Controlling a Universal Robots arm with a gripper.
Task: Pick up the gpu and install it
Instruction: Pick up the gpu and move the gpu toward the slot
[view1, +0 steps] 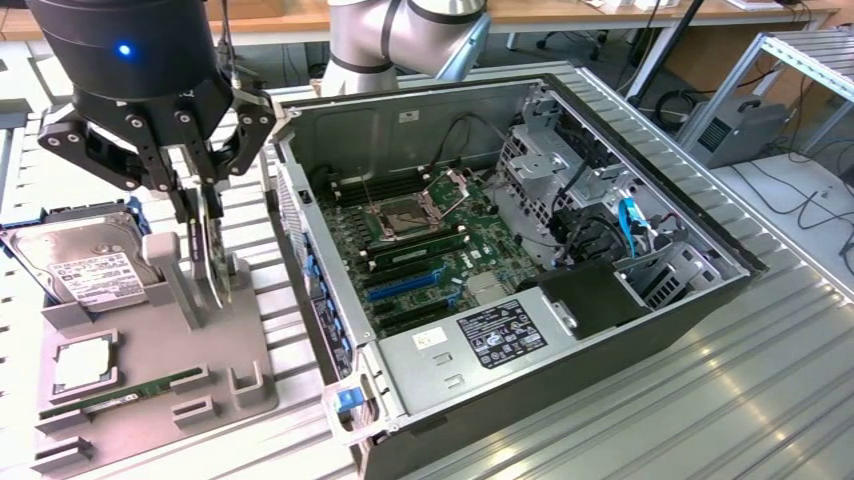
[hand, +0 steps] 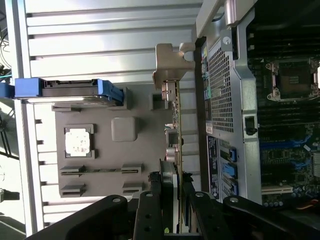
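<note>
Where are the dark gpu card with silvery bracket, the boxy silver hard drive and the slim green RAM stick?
gpu card (hand: 170, 62): wrist view, bracket.
hard drive (view1: 96, 278): exterior view, label.
RAM stick (view1: 127, 392): exterior view, middle.

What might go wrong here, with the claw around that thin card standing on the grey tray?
1. The gripper seems to pinch the gpu only along its thin upper edge, so the card may tilt or slip in the grip.
2. The open computer case stands close beside the card, so its metal bracket might catch on the case wall.
</note>
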